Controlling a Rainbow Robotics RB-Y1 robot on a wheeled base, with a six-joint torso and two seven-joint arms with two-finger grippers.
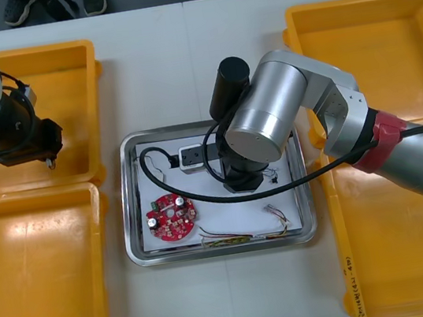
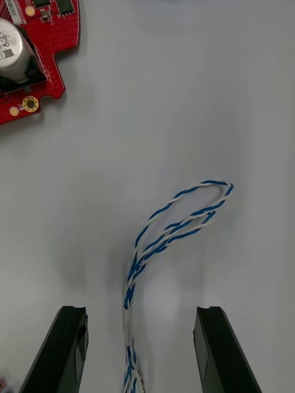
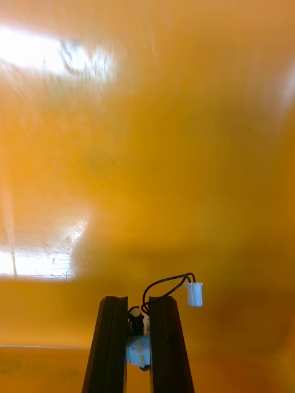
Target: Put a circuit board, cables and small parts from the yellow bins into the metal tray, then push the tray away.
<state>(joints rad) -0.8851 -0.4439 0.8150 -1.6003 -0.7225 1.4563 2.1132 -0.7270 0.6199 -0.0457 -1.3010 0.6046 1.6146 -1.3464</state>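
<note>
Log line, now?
left gripper shut on thin black cable over yellow bin | right gripper open astride twisted blue-and-white cable in metal tray

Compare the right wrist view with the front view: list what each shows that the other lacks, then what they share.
Right wrist view: the right gripper, fingers open either side of a twisted blue and white cable lying on the tray's white floor. Front view: four yellow bins, the metal tray and its rim, a black cable and a red and yellow cable inside it, and the left gripper over the far left bin. Both: the round red circuit board in the tray.
</note>
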